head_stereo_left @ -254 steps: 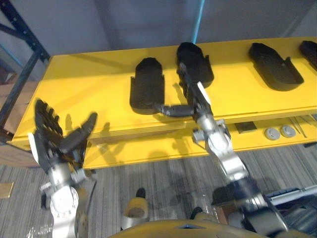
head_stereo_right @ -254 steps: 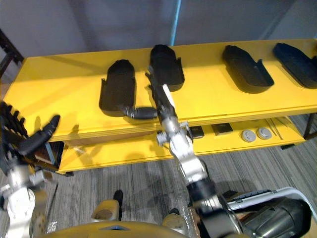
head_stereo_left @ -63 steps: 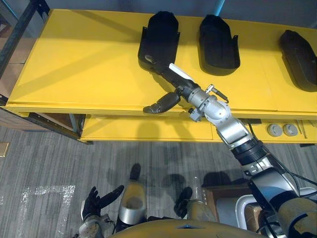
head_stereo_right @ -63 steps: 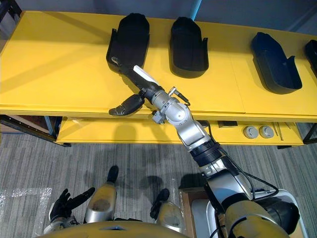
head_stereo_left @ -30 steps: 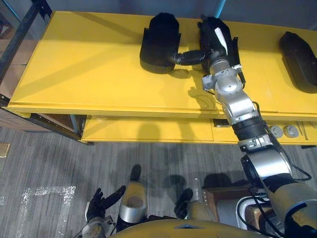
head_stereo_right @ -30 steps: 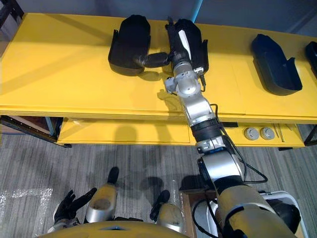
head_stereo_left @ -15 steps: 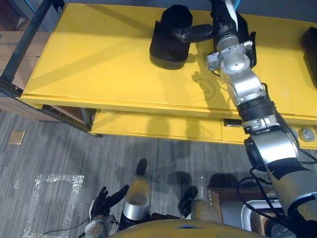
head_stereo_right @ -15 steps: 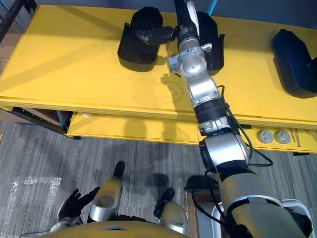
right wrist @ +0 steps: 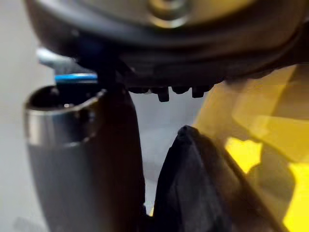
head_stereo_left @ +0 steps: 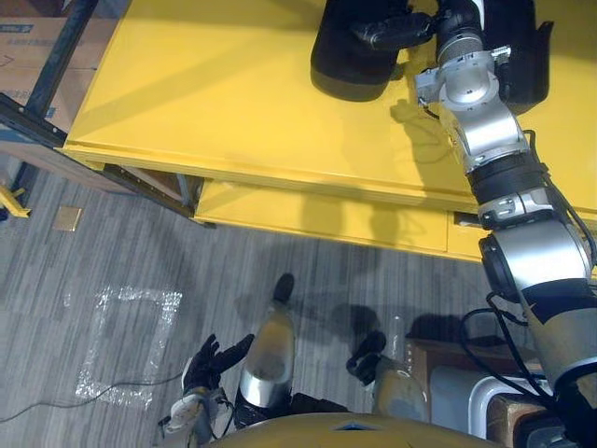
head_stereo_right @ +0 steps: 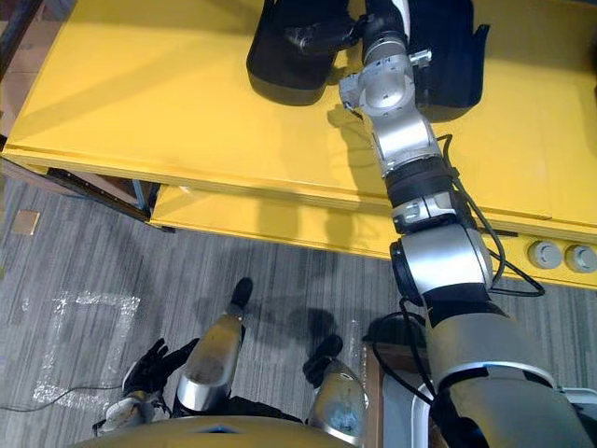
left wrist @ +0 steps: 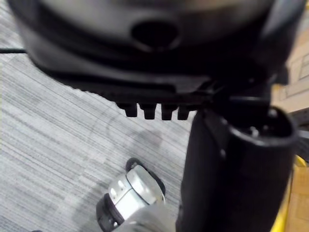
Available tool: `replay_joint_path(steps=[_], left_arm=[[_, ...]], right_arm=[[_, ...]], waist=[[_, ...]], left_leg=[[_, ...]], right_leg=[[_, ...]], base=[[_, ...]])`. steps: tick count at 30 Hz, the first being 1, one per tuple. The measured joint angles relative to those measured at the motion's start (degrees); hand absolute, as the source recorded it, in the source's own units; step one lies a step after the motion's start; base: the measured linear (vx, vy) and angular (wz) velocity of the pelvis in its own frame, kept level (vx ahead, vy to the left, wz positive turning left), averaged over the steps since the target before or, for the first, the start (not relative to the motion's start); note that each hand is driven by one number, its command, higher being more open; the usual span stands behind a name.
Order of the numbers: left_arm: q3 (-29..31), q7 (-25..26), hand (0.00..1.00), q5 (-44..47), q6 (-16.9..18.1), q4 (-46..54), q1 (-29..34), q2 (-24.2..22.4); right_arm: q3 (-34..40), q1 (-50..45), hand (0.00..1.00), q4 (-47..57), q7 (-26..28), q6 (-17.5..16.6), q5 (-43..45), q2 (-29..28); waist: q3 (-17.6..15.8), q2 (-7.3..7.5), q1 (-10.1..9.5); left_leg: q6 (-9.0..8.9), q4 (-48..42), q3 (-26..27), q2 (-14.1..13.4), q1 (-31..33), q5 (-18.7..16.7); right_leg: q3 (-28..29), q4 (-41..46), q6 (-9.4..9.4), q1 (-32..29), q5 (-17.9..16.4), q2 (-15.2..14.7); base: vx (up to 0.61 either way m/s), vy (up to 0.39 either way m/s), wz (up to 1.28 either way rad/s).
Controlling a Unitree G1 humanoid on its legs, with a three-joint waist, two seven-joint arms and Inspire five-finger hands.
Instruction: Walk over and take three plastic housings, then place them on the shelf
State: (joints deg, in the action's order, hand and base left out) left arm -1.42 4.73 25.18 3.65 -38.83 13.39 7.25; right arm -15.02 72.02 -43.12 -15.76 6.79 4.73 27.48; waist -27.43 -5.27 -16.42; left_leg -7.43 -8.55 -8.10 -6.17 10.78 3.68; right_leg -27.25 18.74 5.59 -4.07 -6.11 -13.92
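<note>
Two black plastic housings lie at the far side of the yellow table (head_stereo_left: pixel 215 103): one in the middle (head_stereo_left: pixel 347 65), one further right (head_stereo_left: pixel 524 58). My right hand (head_stereo_left: pixel 454 23) reaches between them, fingers straight and running past the view's upper edge. Its thumb (head_stereo_left: pixel 387 28) stretches sideways over the middle housing. In the right wrist view a dark housing (right wrist: pixel 193 188) shows just past the straight thumb (right wrist: pixel 82 159). My left hand (head_stereo_left: pixel 213 358) hangs low over the floor with its fingers spread and nothing in it.
Below the tabletop a yellow lower shelf (head_stereo_right: pixel 280 224) holds small round parts (head_stereo_right: pixel 560 254) at the right. A dark rack frame (head_stereo_left: pixel 56 56) and cardboard boxes stand left of the table. A taped square (head_stereo_left: pixel 131 345) marks the grey carpet.
The camera has come closer to the table. My right hand went from the middle housing's near end to between the two housings. My left hand has dropped from table height to my side.
</note>
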Motion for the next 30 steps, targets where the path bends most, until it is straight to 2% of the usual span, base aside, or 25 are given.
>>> replay_joint_path(steps=[1, 9, 14, 18, 30], left_arm=[[-0.56, 0.01, 1.0, 0.34, 0.05, 0.02, -0.11, 0.0], [-1.37, 0.06, 1.0, 2.33, 0.01, 0.04, -0.61, -0.01], [-2.22, 0.06, 1.0, 3.72, -0.01, 0.1, -0.8, -0.01], [-2.3, 0.06, 1.0, 3.74, -0.18, 0.64, -0.92, -0.01], [-2.77, 0.13, 1.0, 4.2, -1.31, 1.79, -1.12, 0.03]], right_arm=[[0.19, 0.0, 1.0, -0.43, -1.29, 0.0, -0.03, 0.03], [0.45, 0.15, 1.0, -0.41, -2.17, -0.01, -0.01, 0.58], [0.27, 0.16, 1.0, -0.44, -0.34, -0.16, 0.02, 0.59], [0.2, 0.18, 1.0, -0.43, 1.26, -1.59, -0.01, 0.91], [-1.5, 0.98, 1.0, -0.42, 3.49, -1.46, 0.19, 0.93]], waist=[[-0.28, -0.46, -0.28], [-0.43, -0.72, -0.76], [-0.6, -1.03, -1.1], [-0.61, -1.05, -1.57], [-0.61, -1.05, -2.86]], left_leg=[[-0.18, -1.64, 0.12, -0.17, 0.41, -0.82], [-0.06, -3.06, -0.24, -0.4, 2.64, -1.2], [-0.13, -3.31, -0.26, -0.24, 3.0, -1.17], [-0.59, -4.32, -0.66, -0.22, 4.12, -1.24], [-0.52, -5.29, -1.39, -0.24, 4.79, -1.64]], right_leg=[[0.58, 1.55, -0.21, -0.55, -0.75, -0.08], [1.06, 7.09, -0.81, -4.56, -3.85, -1.04], [1.09, 8.43, -1.14, -5.3, -4.44, -1.53], [0.9, 9.23, -1.31, -6.01, -4.84, -1.61], [0.48, 10.3, -1.23, -6.13, -5.52, -1.89]], base=[[-0.08, -0.021, -0.12], [-0.07, -0.031, -0.01], [-0.01, -0.002, 0.01], [0.0, -0.001, 0.04], [-0.03, 0.019, 0.02]])
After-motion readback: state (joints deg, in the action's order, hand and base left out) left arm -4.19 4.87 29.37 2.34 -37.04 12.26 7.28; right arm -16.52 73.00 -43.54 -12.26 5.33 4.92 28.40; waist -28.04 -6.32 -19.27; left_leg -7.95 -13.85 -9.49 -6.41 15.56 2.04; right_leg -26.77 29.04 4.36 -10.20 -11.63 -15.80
